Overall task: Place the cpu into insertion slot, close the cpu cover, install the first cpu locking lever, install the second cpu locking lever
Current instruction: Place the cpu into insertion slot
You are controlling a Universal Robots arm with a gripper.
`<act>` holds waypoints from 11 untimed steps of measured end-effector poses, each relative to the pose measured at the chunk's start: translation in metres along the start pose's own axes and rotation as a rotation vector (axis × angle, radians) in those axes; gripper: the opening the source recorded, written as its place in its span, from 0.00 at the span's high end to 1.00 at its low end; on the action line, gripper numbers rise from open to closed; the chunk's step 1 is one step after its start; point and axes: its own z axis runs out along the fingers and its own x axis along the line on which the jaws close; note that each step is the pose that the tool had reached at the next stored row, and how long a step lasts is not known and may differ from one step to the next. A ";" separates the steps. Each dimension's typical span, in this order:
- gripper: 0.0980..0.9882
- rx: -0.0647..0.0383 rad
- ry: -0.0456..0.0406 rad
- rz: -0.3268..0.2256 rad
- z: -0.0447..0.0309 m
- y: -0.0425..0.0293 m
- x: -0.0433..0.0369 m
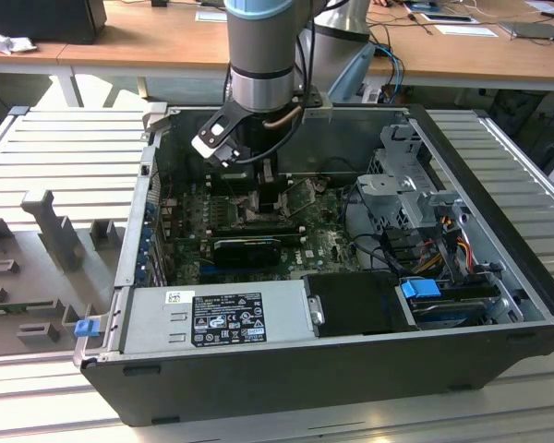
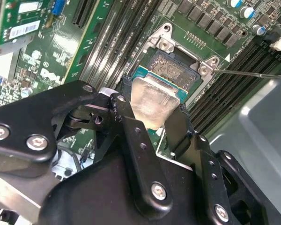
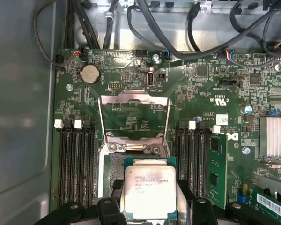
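Observation:
The cpu (image 3: 150, 190) is a pale grey square chip on a green base, and my gripper (image 3: 150, 206) is shut on it, with a black finger on each of two opposite edges. It hangs just over the open insertion slot (image 2: 178, 70), partly covering it; whether it touches the slot I cannot tell. In the second wrist view the cpu (image 2: 152, 101) sits between the black fingers (image 2: 126, 101). The cpu cover (image 3: 133, 99), a silvery frame with an open window, lies flipped back beyond the slot. A thin wire locking lever (image 2: 253, 74) stands free beside the slot. In the exterior view my gripper (image 1: 261, 198) reaches down into the open computer case (image 1: 332, 378).
Memory slots (image 3: 75, 164) flank the socket, and one green memory module (image 3: 215, 168) stands upright beside it. A long black card (image 1: 249, 249), the grey power supply (image 1: 222, 314), the drive cage (image 1: 406, 185) and loose cables (image 3: 178, 28) crowd the case.

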 end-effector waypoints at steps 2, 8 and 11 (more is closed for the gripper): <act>0.52 0.000 -0.0002 0.008 0.0025 -0.0018 0.0002; 0.52 0.000 0.0074 0.009 0.0076 -0.0042 0.0008; 0.52 0.000 0.0110 0.010 0.0104 -0.0048 0.0008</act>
